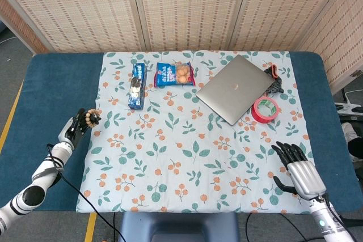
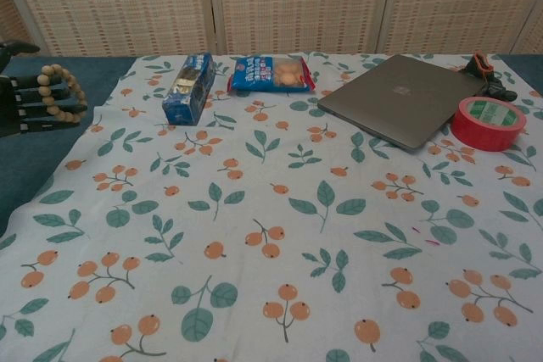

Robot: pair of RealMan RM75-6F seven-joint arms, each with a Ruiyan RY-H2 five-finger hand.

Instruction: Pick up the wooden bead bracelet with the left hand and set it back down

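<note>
The wooden bead bracelet (image 2: 64, 95) hangs looped over the fingers of my left hand (image 2: 21, 103) at the table's left side, above the blue cloth beside the floral cover's edge. In the head view the bracelet (image 1: 90, 118) shows as a small beaded ring at the tip of my left hand (image 1: 75, 128). My right hand (image 1: 299, 169) lies at the near right of the floral cover with its fingers spread and nothing in it; the chest view does not show it.
On the floral tablecloth (image 1: 187, 145) lie a blue biscuit box (image 1: 136, 85), a blue snack bag (image 1: 174, 74), a grey laptop (image 1: 235, 88), a red tape roll (image 1: 265, 109) and a small dark object (image 1: 275, 81) at the far right.
</note>
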